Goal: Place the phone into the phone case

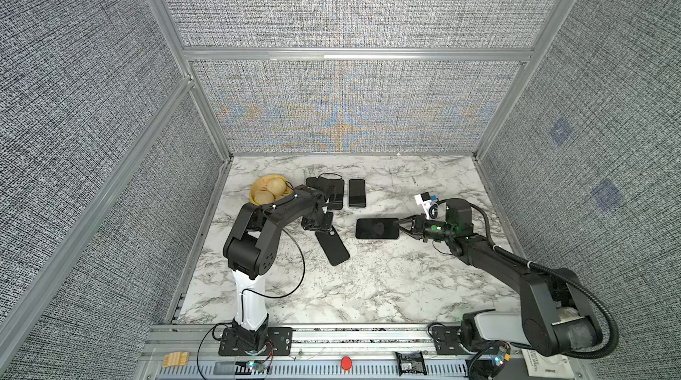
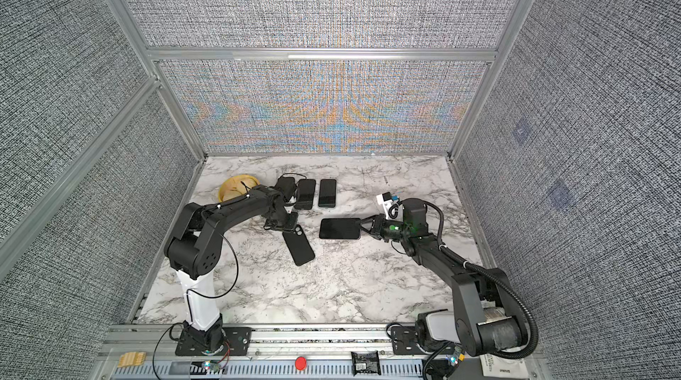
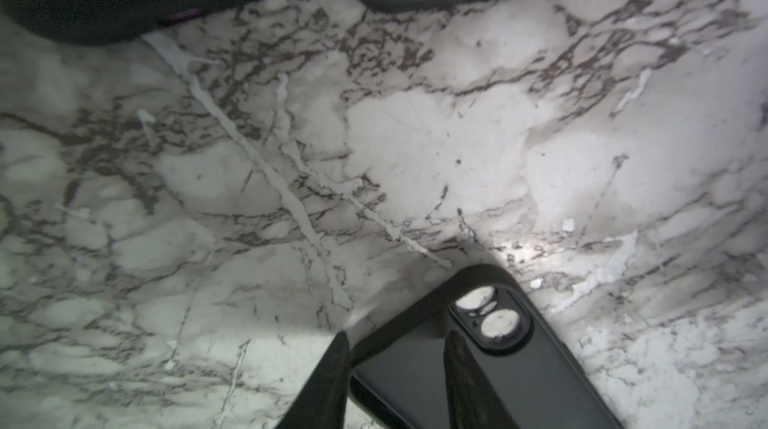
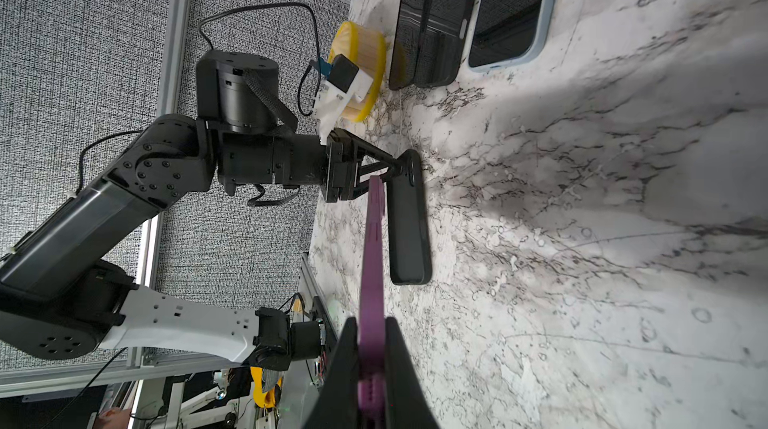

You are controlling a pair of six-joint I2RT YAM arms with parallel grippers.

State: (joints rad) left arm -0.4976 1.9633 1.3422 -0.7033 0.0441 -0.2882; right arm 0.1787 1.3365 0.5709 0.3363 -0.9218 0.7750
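right wrist view: right gripper (image 4: 370,321) clamps the phone (image 4: 371,248) over the desk's (image 1: 368,286) middle; left gripper (image 3: 397,335), jaws apart, straddles the phone case (image 3: 552,377) rim nearer the left edge. best to pinch that rim first.

A yellow bowl (image 1: 254,191) holding two round tan rolls (image 1: 277,186) sits on the marble table (image 1: 368,286) beyond the left gripper (image 1: 320,229), leftward.

On the table (image 1: 368,293), the phone case (image 1: 333,249) lies left of centre; the phone (image 1: 376,228) is just right of it; a row of other phones (image 1: 356,193) lies behind both; a bowl (image 1: 253,192) stands farther left.
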